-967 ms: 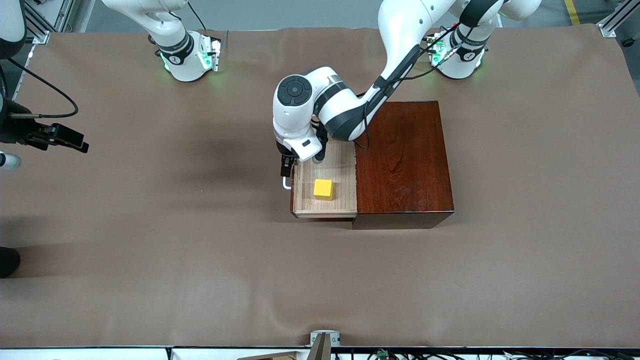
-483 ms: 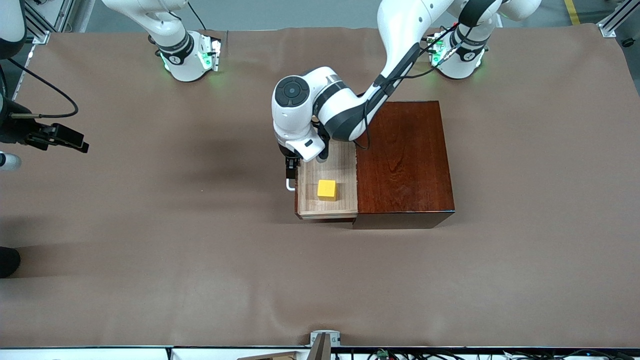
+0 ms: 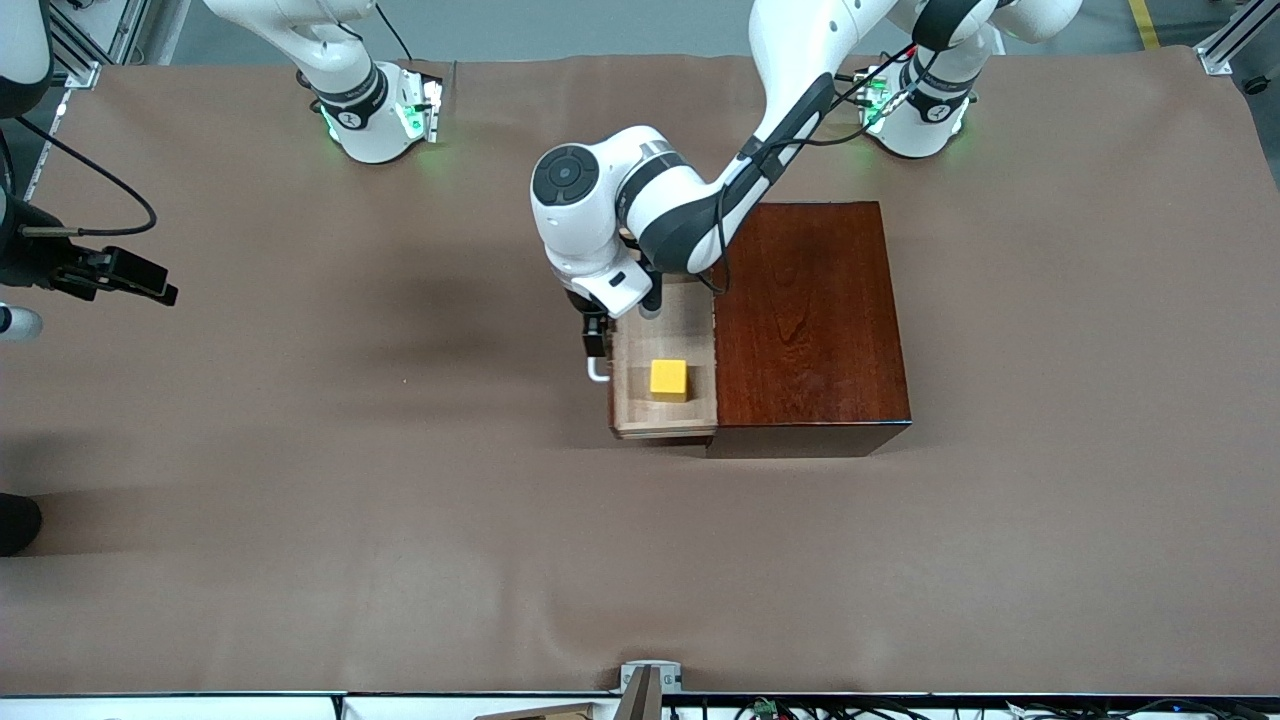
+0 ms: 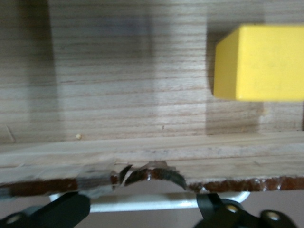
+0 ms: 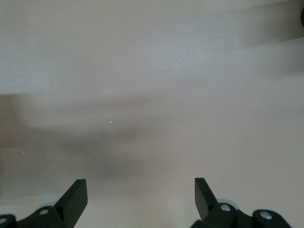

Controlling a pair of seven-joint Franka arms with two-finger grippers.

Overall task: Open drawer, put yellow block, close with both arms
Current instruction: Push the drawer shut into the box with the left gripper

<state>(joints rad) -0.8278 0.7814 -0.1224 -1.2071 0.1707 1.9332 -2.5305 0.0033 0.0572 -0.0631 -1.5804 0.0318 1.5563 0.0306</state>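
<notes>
The drawer stands partly out of the dark mahogany box, toward the right arm's end. The yellow block lies on the drawer's pale floor. My left gripper is at the drawer's front, open, against the white handle. In the left wrist view the handle runs across between the spread fingers, with the drawer floor and the block past it. My right gripper waits open over the table at the right arm's end, and the right wrist view shows it empty.
Brown cloth covers the table. The two arm bases stand along the table edge farthest from the front camera. A small metal bracket sits at the table's near edge.
The drawer has slid further into the box, carrying the yellow block with it. My left gripper has moved along with the handle. The right arm has not moved.
</notes>
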